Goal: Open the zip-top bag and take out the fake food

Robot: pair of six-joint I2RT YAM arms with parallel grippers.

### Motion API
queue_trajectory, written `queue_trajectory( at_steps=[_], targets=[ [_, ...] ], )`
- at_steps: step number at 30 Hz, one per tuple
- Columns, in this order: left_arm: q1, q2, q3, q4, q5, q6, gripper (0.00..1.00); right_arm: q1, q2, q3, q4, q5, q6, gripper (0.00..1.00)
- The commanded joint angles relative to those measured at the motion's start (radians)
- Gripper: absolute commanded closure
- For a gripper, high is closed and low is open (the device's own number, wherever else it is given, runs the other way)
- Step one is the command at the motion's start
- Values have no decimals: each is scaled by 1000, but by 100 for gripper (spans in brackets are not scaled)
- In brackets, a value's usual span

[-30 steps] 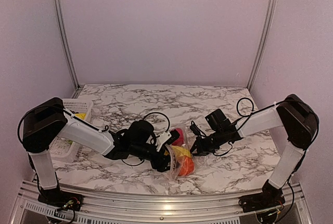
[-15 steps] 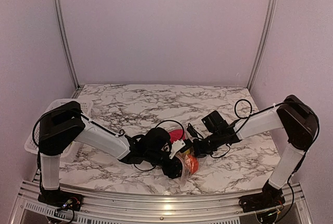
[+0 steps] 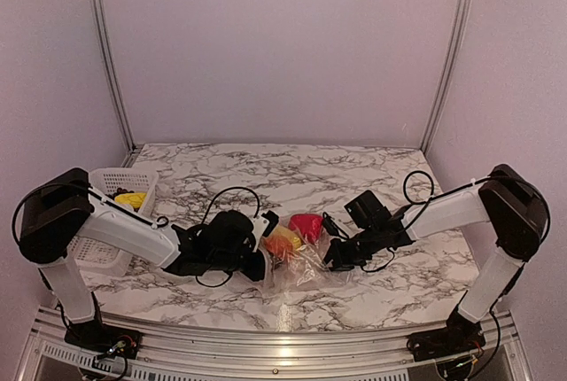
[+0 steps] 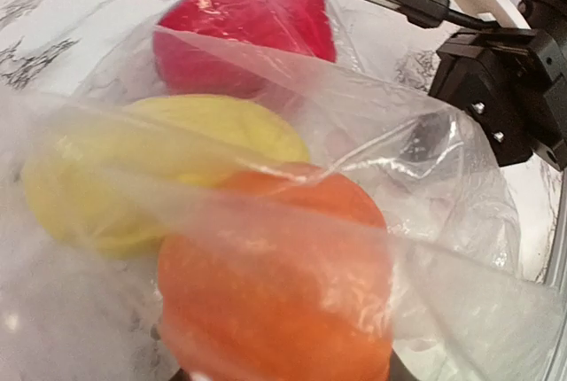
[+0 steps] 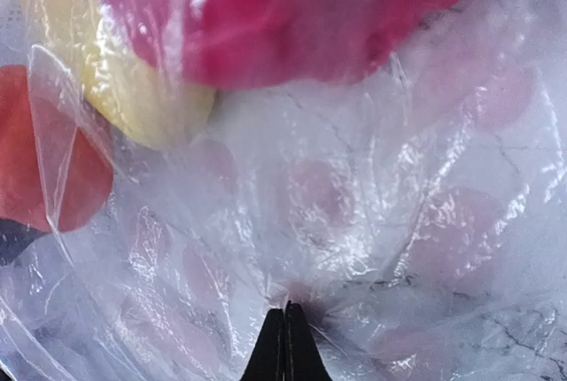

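Extraction — right gripper (image 5: 285, 328) clamps clear crinkly zip-top bag (image 3: 306, 270); left gripper (image 3: 263, 261), width untellable, should next draw orange-red plastic fruit (image 4: 275, 292) out.

Right end effector (image 5: 285, 346) pinched closed; left end effector (image 3: 264, 257) faces it.

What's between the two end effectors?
The zip-top bag, with an orange-red fruit, a yellow piece and a red piece behind its plastic. The top external view shows it spanning the gap; the right end effector is shut on it.
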State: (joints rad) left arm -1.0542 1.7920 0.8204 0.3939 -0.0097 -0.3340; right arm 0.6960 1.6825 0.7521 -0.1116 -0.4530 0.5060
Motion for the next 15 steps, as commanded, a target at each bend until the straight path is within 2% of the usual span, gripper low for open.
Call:
queue_trajectory(
  at_steps=[1,3,10,11,15],
  targets=[
    [11,-49,-4,-183,-211,-53,64,-8,16,-31,-123,83,9,100],
    [18,-68,-25,-204,-247,-71,60,-10,17,-26,-117,80,4,100],
    [44,-168,-159,-31,-144,-46,45,-11,30,-2,-103,63,-21,100],
    [44,-169,-157,-20,-130,-33,46,-11,32,2,-102,61,-23,100],
    [48,-172,-150,34,-41,6,65,-13,43,14,-97,54,-34,100]
  ],
)
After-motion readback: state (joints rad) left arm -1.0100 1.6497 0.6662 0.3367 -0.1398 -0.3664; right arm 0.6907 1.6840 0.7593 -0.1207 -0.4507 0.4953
